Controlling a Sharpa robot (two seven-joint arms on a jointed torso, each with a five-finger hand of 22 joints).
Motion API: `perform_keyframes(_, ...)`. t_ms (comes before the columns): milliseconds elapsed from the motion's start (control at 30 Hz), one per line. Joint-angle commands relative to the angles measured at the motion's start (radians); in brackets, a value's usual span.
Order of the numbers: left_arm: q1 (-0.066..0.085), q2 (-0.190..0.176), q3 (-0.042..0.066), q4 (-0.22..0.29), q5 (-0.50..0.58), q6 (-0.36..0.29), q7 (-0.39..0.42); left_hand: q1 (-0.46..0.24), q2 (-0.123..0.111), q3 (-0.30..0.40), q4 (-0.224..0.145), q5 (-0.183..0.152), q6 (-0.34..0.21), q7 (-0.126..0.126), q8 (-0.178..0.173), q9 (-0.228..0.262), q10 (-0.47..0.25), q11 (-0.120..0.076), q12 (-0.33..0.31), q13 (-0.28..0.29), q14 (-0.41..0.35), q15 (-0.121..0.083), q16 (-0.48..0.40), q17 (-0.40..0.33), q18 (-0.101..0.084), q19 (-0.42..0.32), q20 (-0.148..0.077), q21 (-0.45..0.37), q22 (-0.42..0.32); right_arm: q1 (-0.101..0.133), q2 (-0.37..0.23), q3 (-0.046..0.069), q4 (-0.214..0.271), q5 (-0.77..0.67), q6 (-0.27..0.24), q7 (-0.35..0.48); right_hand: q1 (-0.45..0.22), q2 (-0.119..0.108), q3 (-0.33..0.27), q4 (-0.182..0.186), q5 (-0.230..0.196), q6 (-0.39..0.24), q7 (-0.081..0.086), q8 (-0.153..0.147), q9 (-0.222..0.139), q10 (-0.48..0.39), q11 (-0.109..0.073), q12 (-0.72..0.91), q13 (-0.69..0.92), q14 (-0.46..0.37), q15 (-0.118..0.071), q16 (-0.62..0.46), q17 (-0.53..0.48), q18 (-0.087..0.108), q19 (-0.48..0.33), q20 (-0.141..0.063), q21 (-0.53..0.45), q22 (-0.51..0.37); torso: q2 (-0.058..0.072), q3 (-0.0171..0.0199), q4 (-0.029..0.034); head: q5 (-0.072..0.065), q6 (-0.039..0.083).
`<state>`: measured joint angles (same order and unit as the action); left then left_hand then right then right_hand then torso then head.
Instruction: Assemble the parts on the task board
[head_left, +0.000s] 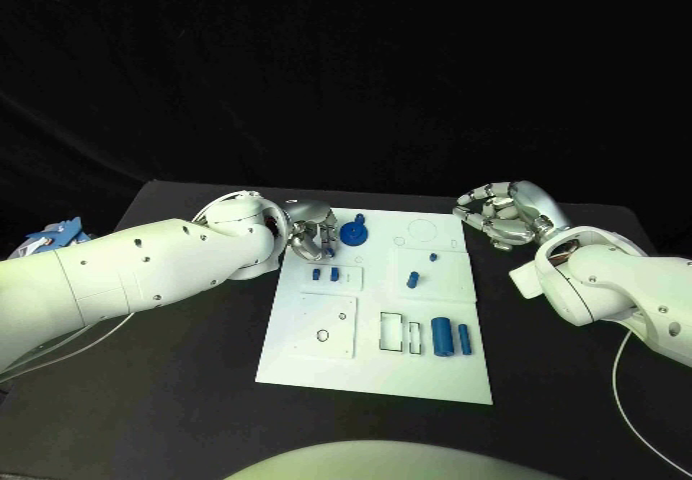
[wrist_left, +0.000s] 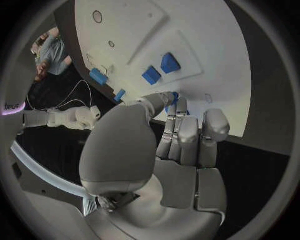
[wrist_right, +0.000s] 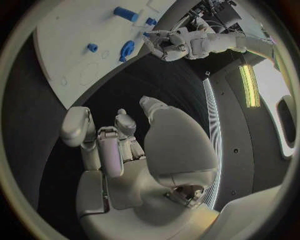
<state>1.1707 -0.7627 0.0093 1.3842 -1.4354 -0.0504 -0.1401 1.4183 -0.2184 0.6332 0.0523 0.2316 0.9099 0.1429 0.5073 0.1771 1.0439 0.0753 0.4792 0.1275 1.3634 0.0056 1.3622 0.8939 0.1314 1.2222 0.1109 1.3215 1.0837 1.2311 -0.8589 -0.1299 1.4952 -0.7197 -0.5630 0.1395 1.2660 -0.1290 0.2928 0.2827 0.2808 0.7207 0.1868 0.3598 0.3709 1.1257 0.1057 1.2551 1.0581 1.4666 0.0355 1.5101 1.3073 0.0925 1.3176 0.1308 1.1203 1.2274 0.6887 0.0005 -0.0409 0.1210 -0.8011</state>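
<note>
The white task board (head_left: 375, 370) lies in the middle of the black table. My left hand (head_left: 307, 235) hovers over the board's far left corner, and in the left wrist view it (wrist_left: 175, 150) pinches a small blue part (wrist_left: 174, 96) between thumb and a finger. Beside it stands a blue round part (head_left: 355, 235). Two small blue blocks (head_left: 326, 272) sit just below the hand. Two blue pegs (head_left: 411, 280) stand mid-board, and two blue cylinders (head_left: 453, 338) lie at the near right. My right hand (head_left: 502, 215) hangs off the board's far right corner, fingers curled, holding nothing.
A rectangular slot (head_left: 392, 332) lies left of the cylinders, and a raised plate with small holes (head_left: 320, 325) takes the near left. A thin cable (head_left: 620, 385) runs over the table at the right. Bare black table (head_left: 188, 380) surrounds the board.
</note>
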Motion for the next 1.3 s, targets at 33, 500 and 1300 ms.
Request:
perform_keyframes(33,0.000,0.003,0.000,0.000,0.005,0.027,-0.005,-0.010,0.004,-0.007,-0.001,-0.005,0.009,0.001,-0.006,0.000,0.009,0.001,-0.004,-0.001,0.006,0.000,0.002,-0.001,-0.020,0.006,0.002,0.003,0.000,-0.001,0.000,0.000,0.000,-0.004,0.001,0.008,-0.006,0.002,0.001,0.003,0.006,0.005,0.001,0.004,-0.001,0.002,-0.002,0.003,-0.001,0.051,-0.008,-0.005,0.063,0.014,-0.009,0.000,-0.003,-0.001,0.000,-0.0002,-0.0006,0.000,-0.001)
perform_keyframes(500,0.000,0.010,-0.002,-0.007,0.005,0.033,-0.012,-0.010,0.005,-0.007,-0.001,-0.005,0.010,0.001,-0.007,0.001,0.010,0.001,-0.005,-0.001,0.005,0.000,0.001,-0.002,-0.019,0.004,0.002,0.002,-0.003,-0.001,0.000,0.000,0.000,-0.004,0.001,0.008,-0.006,0.002,0.001,0.003,0.006,0.005,0.001,0.004,-0.001,0.002,-0.002,0.003,-0.001,0.051,-0.008,-0.005,0.063,0.014,-0.009,0.000,-0.003,-0.001,0.000,-0.0002,-0.0001,0.000,-0.002)
perform_keyframes(1300,-0.001,0.021,-0.006,-0.018,0.008,0.031,-0.022,-0.028,-0.008,-0.014,-0.001,-0.003,-0.013,0.014,-0.049,-0.002,-0.012,0.017,-0.055,-0.014,-0.017,0.013,-0.012,-0.036,-0.011,-0.030,0.007,-0.023,-0.042,-0.002,-0.001,0.000,0.000,-0.003,0.002,0.008,-0.006,0.002,0.001,0.003,0.006,0.005,0.001,0.004,-0.001,0.002,-0.002,0.003,-0.001,0.051,-0.008,-0.005,0.063,0.014,-0.009,0.000,-0.003,-0.001,-0.001,0.0001,0.0001,-0.002,-0.004)
